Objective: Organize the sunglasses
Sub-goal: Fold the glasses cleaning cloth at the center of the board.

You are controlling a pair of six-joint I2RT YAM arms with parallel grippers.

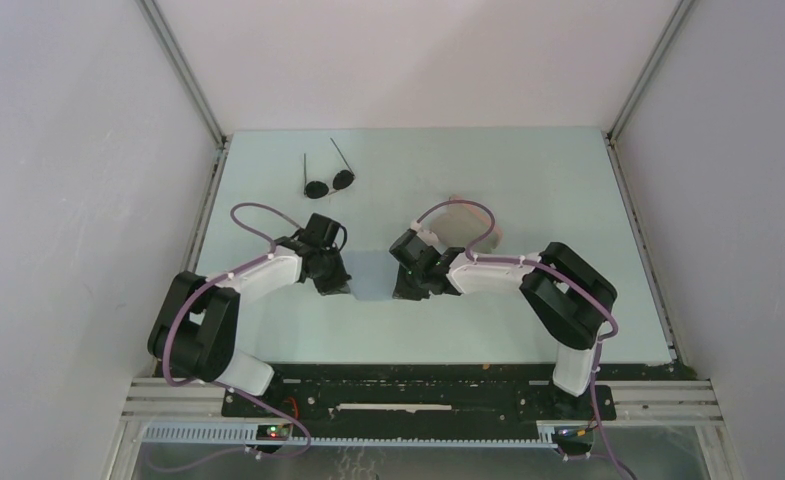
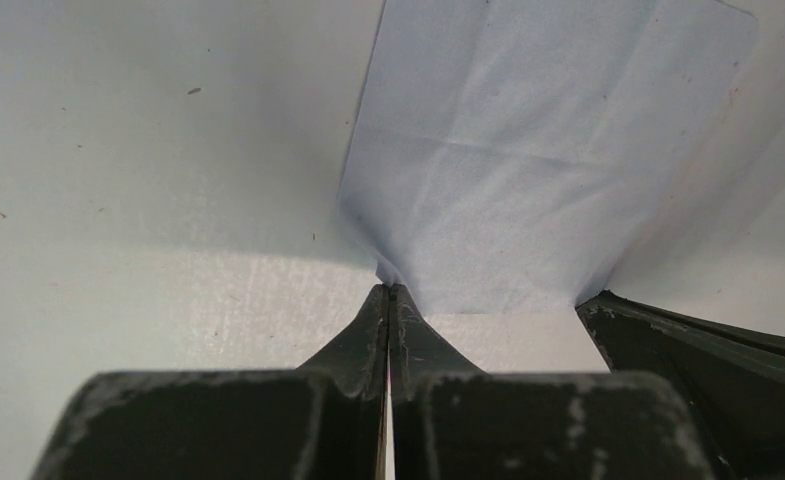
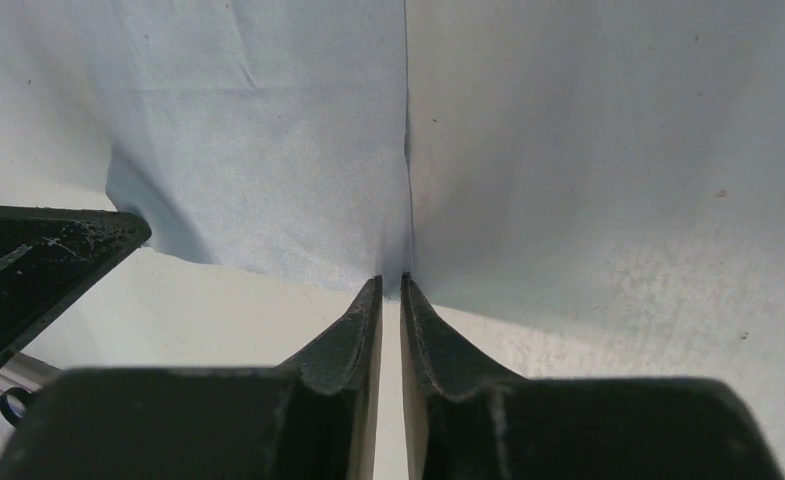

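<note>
the sunglasses (image 1: pixel 330 183) lie open on the worktop (image 1: pixel 548 180) at the far left, lenses toward the arms and wire arms spread toward the back wall. nothing touches them, and both arms are well apart from them. the pink case (image 1: pixel 465 212) sits further right, partly hidden behind the right arm, so i cannot tell whether it is open or closed.

the work in hand is on the light blue cloth (image 2: pixel 528 150), which lies flat between the two arms near the middle of the worktop. the left claw (image 2: pixel 390 292) is pressed shut on one near corner of it, and the fabric puckers upward from the tips. the right claw (image 3: pixel 390 282) stands at the other near corner, narrow, with a thin gap showing between its fingers and the cloth's edge running right into that gap. by my reading it does not clamp the fabric yet.

so the task looks to be in its early part: the cloth is being taken up at two corners, probably to fold or move it. the sunglasses themselves are not yet folded, cleaned or put away, and the case is untouched. most of the job seems left.
</note>
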